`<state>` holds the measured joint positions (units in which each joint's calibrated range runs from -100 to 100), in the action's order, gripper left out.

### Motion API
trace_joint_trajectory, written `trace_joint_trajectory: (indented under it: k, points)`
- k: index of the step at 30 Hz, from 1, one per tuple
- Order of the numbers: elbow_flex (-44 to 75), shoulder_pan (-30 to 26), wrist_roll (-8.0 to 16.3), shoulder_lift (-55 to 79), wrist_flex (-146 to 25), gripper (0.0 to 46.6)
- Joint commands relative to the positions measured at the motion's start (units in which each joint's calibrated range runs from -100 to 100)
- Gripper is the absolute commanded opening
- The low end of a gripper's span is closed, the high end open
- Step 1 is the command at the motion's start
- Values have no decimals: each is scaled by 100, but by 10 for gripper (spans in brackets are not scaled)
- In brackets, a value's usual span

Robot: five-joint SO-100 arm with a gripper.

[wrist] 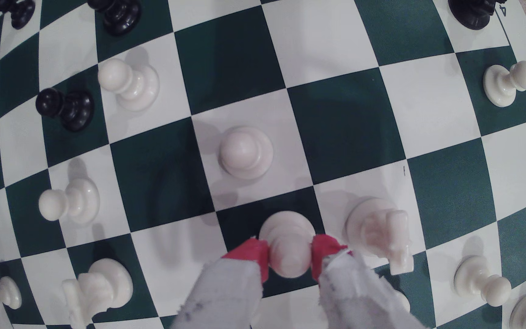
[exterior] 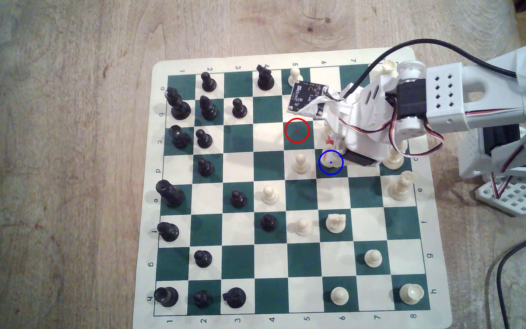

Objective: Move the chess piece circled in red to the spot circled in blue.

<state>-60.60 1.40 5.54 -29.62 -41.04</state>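
The gripper is clamped on the chess piece: in the wrist view its two red fingertips press against the cream stem from either side, just above the wide round base. That base sits on a dark green square of the board, though whether it rests flat or is held just off the surface cannot be told.

In the exterior view the gripper reaches in from the right, and the chess piece shows as a pale shape inside the blue ring that marks the spot. The red ring, on the green square up and to the exterior view's left of the spot, has bare board inside it.

A cream pawn stands on the white square just to the exterior view's left of the spot. In the wrist view a cream knight stands just beside the held piece, close to one fingertip but apart from it. Black pieces crowd the exterior view's left side of the board.
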Motion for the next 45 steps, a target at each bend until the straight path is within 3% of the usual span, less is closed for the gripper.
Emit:
trace_joint_trajectory:
  k: [1,3,5,14,21,24,28,32,33,34,37,41,45]
  points:
    - [-6,-27,29,-171,-139,106]
    - [-6,-3,29,-298,-188,160]
    - [-6,12,39,-400,-245,181]
    - [40,-340,122,-1962,-1302,177]
    - [-1003,-668,430,-4356,-1204,160]
    - [-1447,-371,239,-5264,-1007,133]
    - [-1928,-238,-137,-6138,-573,142]
    - [-2390,-136,-459,-6486,647,102]
    - [-2635,-42,-620,-6495,1614,12]
    - [-2934,-3,-806,-6512,2531,3]
    - [-3505,-27,-830,-6478,4529,3]
    - [-3841,-105,-708,-6418,6192,2]
    - [-3922,-269,-737,-6605,7855,2]
